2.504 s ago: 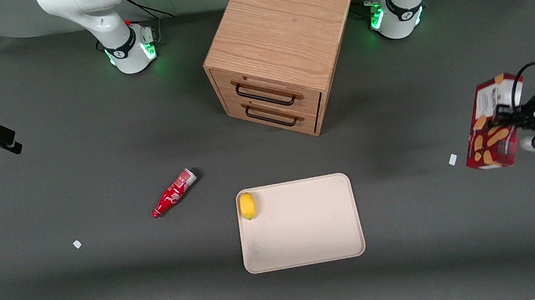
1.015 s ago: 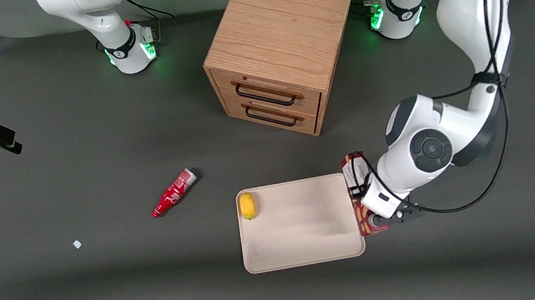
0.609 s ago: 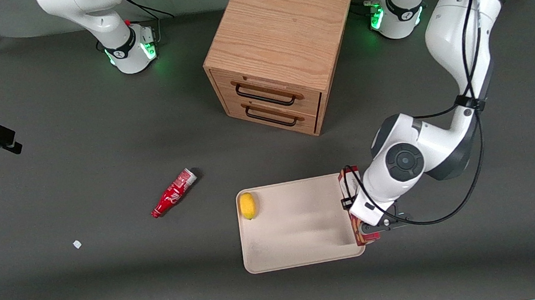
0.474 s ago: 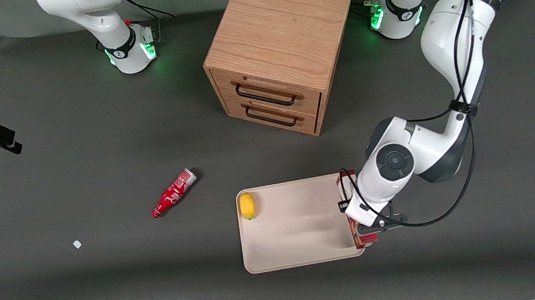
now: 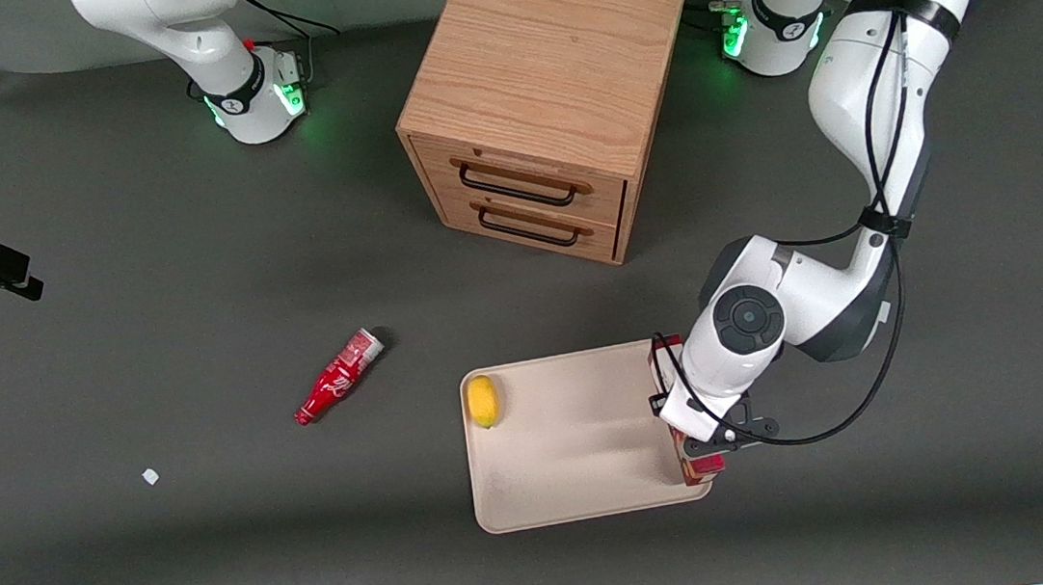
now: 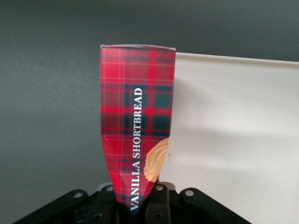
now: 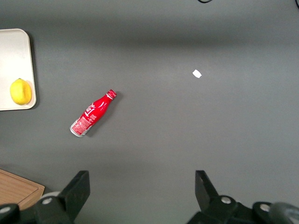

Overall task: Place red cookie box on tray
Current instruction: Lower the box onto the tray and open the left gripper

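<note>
Left wrist view: the tool (image 6: pixel 140 205) pinches the slim red tartan cardboard cookie box (image 6: pixel 137 126) apparently over the flat beige tray's (image 6: pixel 233 140) rim; released here, it could tip off onto the table.

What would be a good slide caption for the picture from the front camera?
The gripper holds the red cookie box above the tray edge, away from the lemon.
</note>
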